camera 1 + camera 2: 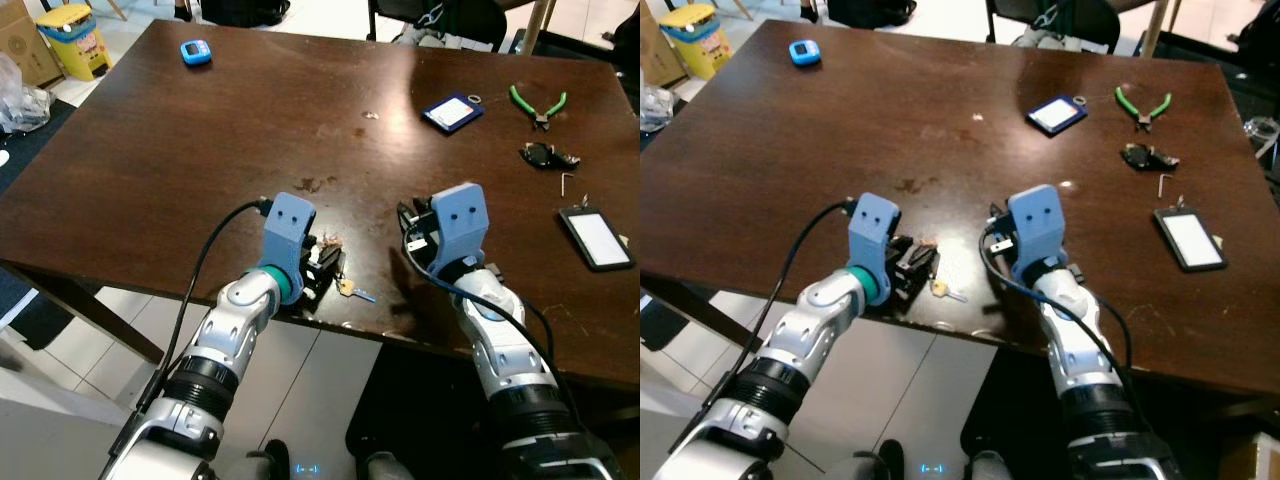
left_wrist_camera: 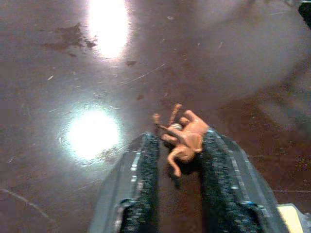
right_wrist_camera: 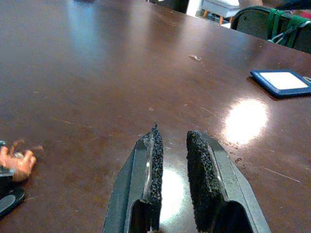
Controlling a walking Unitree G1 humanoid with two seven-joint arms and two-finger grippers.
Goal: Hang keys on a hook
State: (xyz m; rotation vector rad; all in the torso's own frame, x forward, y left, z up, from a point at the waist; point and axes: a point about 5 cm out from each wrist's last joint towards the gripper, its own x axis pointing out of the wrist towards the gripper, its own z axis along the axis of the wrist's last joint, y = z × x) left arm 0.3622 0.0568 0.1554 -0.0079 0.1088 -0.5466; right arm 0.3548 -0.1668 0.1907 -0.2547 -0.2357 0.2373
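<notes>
The keys point(image 1: 346, 287), a gold key with a small blue piece, lie on the dark wooden table point(image 1: 200, 160) close to its front edge. Their orange figure-shaped keychain point(image 2: 183, 138) rests between the two black fingers point(image 2: 146, 165) of my left gripper point(image 1: 322, 265), which is low over the table and open around it. The figure touches one finger. To the right, my right gripper point(image 3: 172, 141) hovers well above the tabletop with a narrow gap between its pads and nothing in it. From there the keychain point(image 3: 17, 162) shows off to the side.
Farther back on the table lie a blue timer point(image 1: 195, 52), a blue card holder point(image 1: 452, 112), green pliers point(image 1: 538, 104), a black object point(image 1: 547, 155), an Allen key point(image 1: 566, 185) and a badge holder point(image 1: 596, 238). A yellow box point(image 1: 75, 40) stands on the floor.
</notes>
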